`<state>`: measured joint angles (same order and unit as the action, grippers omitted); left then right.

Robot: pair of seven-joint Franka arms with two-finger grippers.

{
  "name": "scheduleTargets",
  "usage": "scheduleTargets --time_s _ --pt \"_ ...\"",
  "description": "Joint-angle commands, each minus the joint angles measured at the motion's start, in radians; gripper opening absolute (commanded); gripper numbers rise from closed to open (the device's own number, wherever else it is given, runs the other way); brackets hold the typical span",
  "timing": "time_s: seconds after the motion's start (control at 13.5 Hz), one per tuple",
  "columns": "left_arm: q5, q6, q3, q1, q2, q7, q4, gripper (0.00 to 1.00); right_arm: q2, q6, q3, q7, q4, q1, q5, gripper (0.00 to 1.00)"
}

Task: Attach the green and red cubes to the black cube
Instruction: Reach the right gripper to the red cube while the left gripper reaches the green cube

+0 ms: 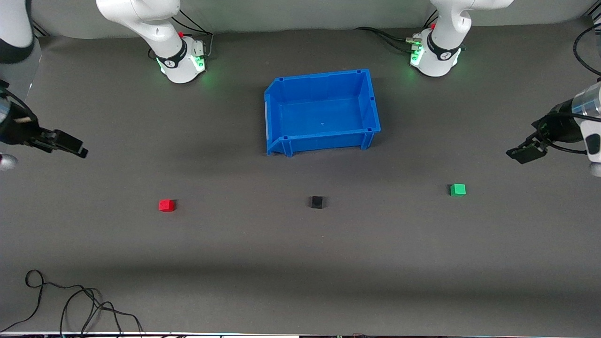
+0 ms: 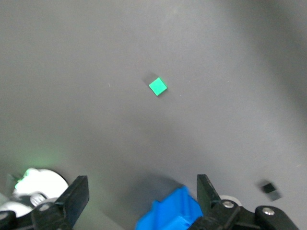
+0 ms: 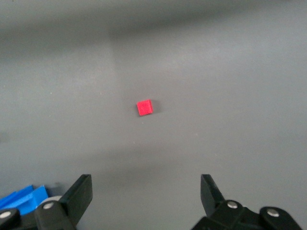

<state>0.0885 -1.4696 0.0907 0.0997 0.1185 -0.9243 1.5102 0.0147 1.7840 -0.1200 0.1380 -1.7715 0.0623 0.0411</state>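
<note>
Both claws wide open and high, left gripper [image 1: 519,155] near green cube [image 1: 458,189], right gripper [image 1: 77,150] near red cube [image 1: 166,205], black cube [image 1: 317,202] between them, nearer the camera than the bin [image 1: 371,101]; drop straight, square jaws to cube faces.

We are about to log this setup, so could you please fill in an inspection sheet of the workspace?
Surface: grey table, flat.
Job's things: red cube, black cube and green cube lie apart in a row, all nearer the front camera than the bin.
Clutter: blue bin, nothing in it.
Grippers: left gripper open, over the table at its own end; right gripper open, over the table at its own end; neither holds anything.
Cables: black cable looped on the table's near edge; more at the arm bases.
Surroundings: two more white robot arms at the table's far side.
</note>
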Motion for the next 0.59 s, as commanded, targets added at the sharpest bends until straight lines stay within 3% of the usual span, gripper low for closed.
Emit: scheduleTargets --time_s 0.0,0.22,0.52 --pt "0.080 -0.061 0.001 -0.055 -0.016 -0.222 0.045 1.00 0.025 0.159 -0.001 0.002 -0.172 0.024 0.016 1.00" --pt "0.124 -0.168 0.001 -0.076 -0.051 -0.364 0.157 1.00 -0.030 0.384 0.002 0.000 -0.325 0.031 0.028 1.00" --pt "0.207 -0.461 0.001 -0.126 -0.155 -0.367 0.491 1.00 -0.168 0.610 0.000 0.002 -0.408 0.062 0.032 1.00"
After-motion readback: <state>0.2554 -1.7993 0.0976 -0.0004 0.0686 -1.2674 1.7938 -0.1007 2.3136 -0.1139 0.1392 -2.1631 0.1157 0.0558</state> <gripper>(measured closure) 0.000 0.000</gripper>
